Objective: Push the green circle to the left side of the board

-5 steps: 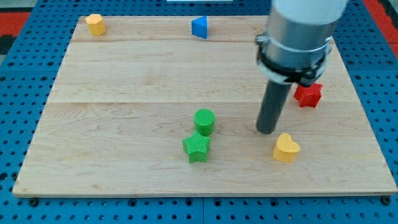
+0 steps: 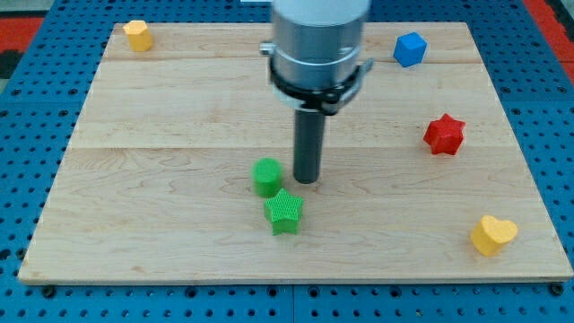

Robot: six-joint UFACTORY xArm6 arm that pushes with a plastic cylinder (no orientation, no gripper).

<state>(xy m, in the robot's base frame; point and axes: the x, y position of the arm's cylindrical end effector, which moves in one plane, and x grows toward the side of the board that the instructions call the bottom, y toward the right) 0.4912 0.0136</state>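
The green circle (image 2: 267, 176) stands on the wooden board (image 2: 161, 135) a little left of centre, in the lower half. A green star (image 2: 285, 212) lies just below and right of it, almost touching. My tip (image 2: 308, 180) is down on the board just right of the green circle, very close to it or touching its right side.
A yellow block (image 2: 136, 34) sits at the top left corner. A blue cube (image 2: 410, 48) is at the top right. A red star (image 2: 444, 135) is at the right side. A yellow heart (image 2: 493, 235) lies near the bottom right corner.
My tip has moved left across the board to the green circle's right side. The green circle has slid a little left. The yellow heart now lies farther right and lower. The blue cube is uncovered.
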